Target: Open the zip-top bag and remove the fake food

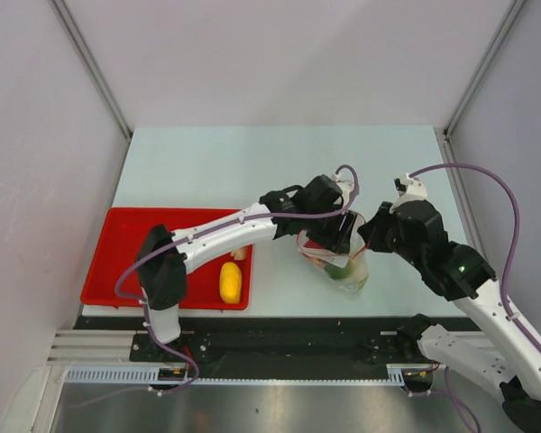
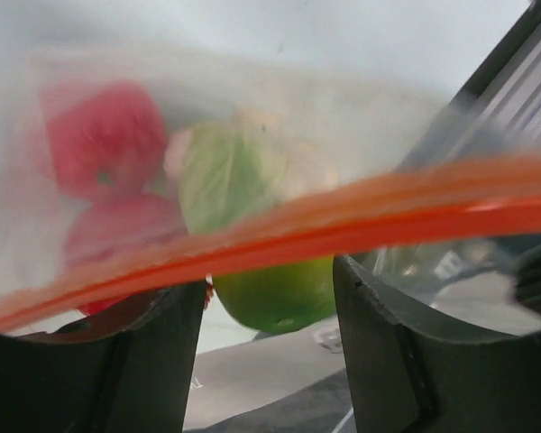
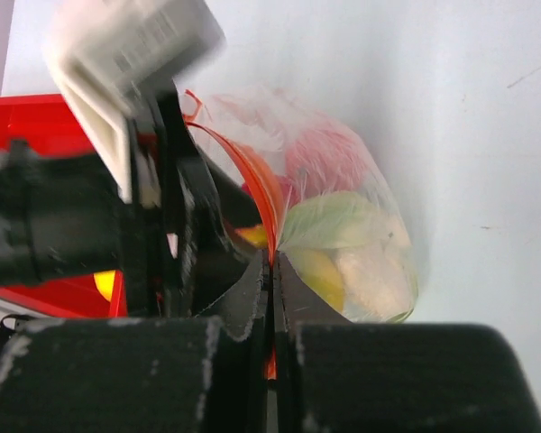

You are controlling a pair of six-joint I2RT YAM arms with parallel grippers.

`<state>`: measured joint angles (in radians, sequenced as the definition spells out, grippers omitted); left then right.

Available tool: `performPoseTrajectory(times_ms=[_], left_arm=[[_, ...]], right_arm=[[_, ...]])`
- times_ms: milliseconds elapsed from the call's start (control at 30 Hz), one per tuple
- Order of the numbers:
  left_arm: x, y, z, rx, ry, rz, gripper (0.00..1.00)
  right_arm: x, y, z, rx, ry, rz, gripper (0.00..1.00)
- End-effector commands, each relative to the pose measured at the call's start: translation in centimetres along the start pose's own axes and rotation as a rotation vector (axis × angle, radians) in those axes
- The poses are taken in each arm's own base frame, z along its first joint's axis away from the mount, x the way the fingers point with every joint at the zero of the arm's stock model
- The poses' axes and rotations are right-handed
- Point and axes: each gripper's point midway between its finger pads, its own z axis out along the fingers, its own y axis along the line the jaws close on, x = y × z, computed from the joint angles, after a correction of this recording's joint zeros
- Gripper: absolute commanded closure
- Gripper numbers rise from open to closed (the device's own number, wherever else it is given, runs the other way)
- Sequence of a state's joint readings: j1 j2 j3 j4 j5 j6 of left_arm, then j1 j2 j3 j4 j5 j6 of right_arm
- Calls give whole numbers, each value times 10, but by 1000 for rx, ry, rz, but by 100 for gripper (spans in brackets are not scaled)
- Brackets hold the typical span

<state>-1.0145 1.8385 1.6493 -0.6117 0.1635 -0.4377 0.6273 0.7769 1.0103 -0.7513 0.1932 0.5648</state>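
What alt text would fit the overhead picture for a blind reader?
The left arm and right arm meet over a small clear bag of toy food near the table's front edge. A red tray at left holds a yellow toy.

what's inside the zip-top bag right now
Through the clear zip-top bag show red pieces, a pale green leafy piece, a green round one and a beige lump. Anything behind these, at the bag's bottom, is covered.

Clear, red-stripped zip-top bag (image 1: pixel 339 263) on table (image 1: pixel 252 162), fake food (image 3: pixel 329 222) inside
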Motion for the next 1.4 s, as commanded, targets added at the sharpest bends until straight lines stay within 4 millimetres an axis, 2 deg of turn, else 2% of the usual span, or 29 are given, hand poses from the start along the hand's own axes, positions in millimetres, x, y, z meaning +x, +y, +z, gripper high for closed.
performPoseTrajectory(times_ms=[0, 100, 233, 333, 500, 667, 800, 867, 967, 1000, 1067, 1100, 1167, 1233, 1267, 1333, 1367], left_arm=[[21, -23, -6, 95, 27, 95, 36], [37, -38, -3, 154, 53, 147, 33], [54, -42, 1, 178, 82, 182, 24], [57, -43, 5, 168, 64, 204, 21], [56, -28, 19, 79, 39, 186, 18], [53, -27, 31, 79, -14, 135, 16], [60, -24, 42, 85, -18, 113, 16], [61, -21, 44, 70, -23, 107, 22], [66, -18, 42, 72, -21, 124, 46], [69, -17, 41, 74, -15, 130, 58], [73, -18, 38, 87, 2, 155, 65], [73, -19, 34, 94, 2, 163, 76], [73, -24, 27, 117, 9, 170, 79], [66, -31, 16, 136, -15, 171, 89], [61, -32, 12, 133, -32, 166, 90], [49, -37, 1, 135, -65, 172, 100], [44, -34, -1, 105, -77, 171, 100]], right_arm=[[-22, 4, -13, -4, -76, 9, 100], [-20, 0, -16, 8, -75, 16, 100], [-11, -4, -16, 15, -52, 16, 100], [-8, -5, -16, 15, -46, 24, 100], [-5, -7, -15, 26, -38, 41, 100], [0, -6, -13, 24, -16, 63, 100], [0, -7, -13, 31, -19, 73, 100], [1, -7, -14, 34, -13, 73, 100], [5, -13, -15, 60, -2, 79, 100], [6, -15, -16, 66, 1, 80, 100], [8, -18, -17, 84, 5, 89, 100], [10, -23, -19, 104, 11, 86, 100], [12, -28, -22, 116, 9, 83, 100], [12, -34, -25, 134, -1, 66, 100], [13, -37, -27, 140, -5, 47, 100], [12, -42, -28, 153, -20, 27, 100], [11, -43, -29, 150, -25, 7, 100]])
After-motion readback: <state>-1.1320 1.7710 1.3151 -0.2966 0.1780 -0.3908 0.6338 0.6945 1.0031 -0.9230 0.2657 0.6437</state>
